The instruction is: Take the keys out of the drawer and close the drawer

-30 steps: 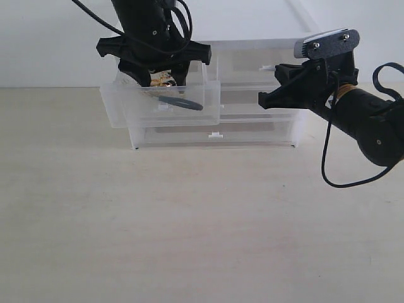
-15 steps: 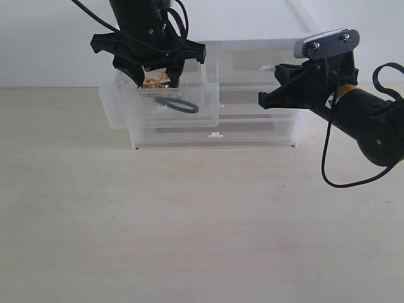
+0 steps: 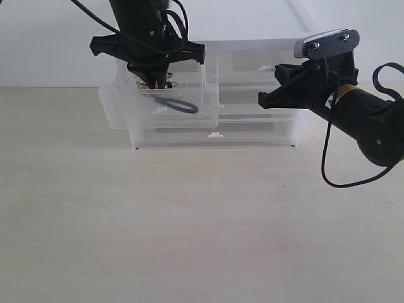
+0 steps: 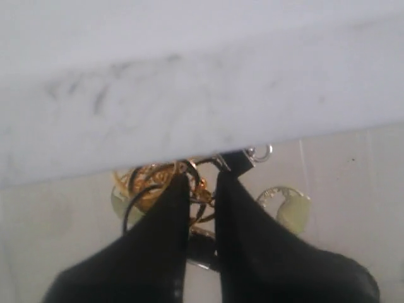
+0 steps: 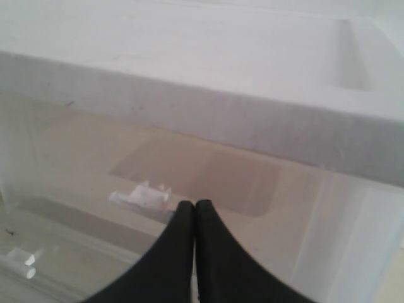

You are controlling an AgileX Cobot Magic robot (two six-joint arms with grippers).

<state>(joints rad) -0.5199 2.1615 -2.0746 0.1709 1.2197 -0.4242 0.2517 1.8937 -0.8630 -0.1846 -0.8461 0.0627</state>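
The drawer (image 3: 126,107), the top-left half-width one, stands pulled out of the unit. My left gripper (image 3: 154,81) reaches down into it, closing over the keys (image 3: 155,83). The black loop strap (image 3: 177,105) hangs below, seen through the translucent front. In the left wrist view the gold rings (image 4: 148,183) lie beneath the left gripper's fingertips, and a round charm (image 4: 287,207) lies on the drawer floor. My right gripper (image 3: 265,101) hovers shut and holds nothing in front of the unit's right side; its fingertips (image 5: 184,208) touch.
The translucent drawer unit (image 3: 252,129) stands at the back of the pale table (image 3: 189,221) against a white wall. The right-hand top drawer's tab handle (image 5: 142,196) sits just beyond my right gripper. A full-width drawer handle (image 3: 216,134) faces front.
My left gripper shifted slightly inside the drawer and its fingers drew together over the gold rings; the black strap lifted a little. The right arm has not moved.
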